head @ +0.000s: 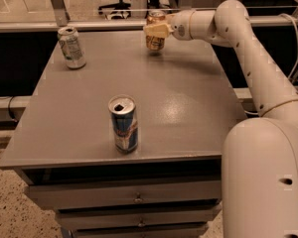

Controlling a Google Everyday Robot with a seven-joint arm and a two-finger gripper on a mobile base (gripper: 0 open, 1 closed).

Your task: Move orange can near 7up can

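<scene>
My pincer (154, 30) is clamped round the orange can (155, 43) at the far edge of the bench (188, 98), with the arm reaching in from the right. The can's upright; I can't tell whether it's touching the surface. The 7up can (72, 47) stands at the far left corner, well apart. A tall blue can (124, 124) stands near the front edge.

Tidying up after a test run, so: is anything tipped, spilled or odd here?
Nothing stands out. The orange can, 7up can and blue can are all upright, and no spill shows on the table. The pincer grips the orange can near the far edge.
</scene>
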